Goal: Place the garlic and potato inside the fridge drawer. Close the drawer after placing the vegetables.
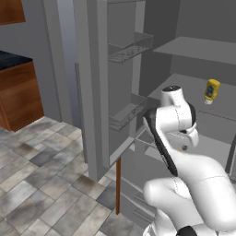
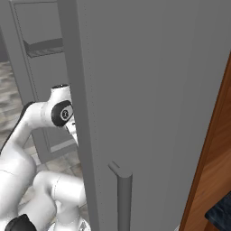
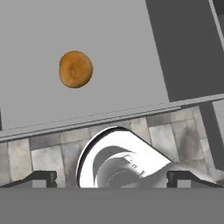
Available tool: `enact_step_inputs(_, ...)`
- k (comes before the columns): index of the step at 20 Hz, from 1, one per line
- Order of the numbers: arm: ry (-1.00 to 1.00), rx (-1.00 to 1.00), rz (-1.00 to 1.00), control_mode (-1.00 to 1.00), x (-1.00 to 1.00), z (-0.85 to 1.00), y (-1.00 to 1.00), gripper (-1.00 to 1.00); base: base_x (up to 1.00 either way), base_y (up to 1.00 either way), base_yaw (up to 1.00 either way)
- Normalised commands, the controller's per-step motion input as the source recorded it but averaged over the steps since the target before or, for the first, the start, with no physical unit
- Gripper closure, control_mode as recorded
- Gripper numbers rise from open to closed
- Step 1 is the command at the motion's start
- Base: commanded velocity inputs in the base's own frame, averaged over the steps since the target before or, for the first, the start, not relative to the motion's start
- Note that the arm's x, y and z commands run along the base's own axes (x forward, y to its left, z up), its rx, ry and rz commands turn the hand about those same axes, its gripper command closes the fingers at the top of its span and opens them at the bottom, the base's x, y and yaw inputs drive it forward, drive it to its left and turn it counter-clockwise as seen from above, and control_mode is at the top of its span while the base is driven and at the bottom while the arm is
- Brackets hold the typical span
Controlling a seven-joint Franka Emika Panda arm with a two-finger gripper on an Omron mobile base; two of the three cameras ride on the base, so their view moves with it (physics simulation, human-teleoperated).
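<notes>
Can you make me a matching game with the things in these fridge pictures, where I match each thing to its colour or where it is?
Things:
1. potato
2. yellow bottle
3. gripper
4. fridge door handle

Descriptions:
A. lying on a flat grey surface
B. grey upright bar
C. on a fridge shelf
D. wide open, holding nothing

Pairs: 1-A, 2-C, 3-D, 4-B
</notes>
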Motion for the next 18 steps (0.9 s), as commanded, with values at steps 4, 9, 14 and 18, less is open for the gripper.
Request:
enact_step_inputs(4, -0.04, -0.03, 0.12, -1.0, -0.66, 0.07, 0.59, -1.0, 0.0, 0.0, 0.0)
enact_step_inputs(9, -0.01, -0.04, 0.2, -1.0, -0.47, 0.0, 0.19, -1.0, 0.0, 0.0, 0.0)
enact_step_inputs(14, 0.0, -0.01, 0.28, -1.0, -0.06, 0.0, 0.03, -1.0, 0.0, 0.0, 0.0)
enact_step_inputs(18, 0.01, 0.0, 0.17, -1.0, 0.16, 0.0, 0.0, -1.0, 0.0, 0.0, 0.0)
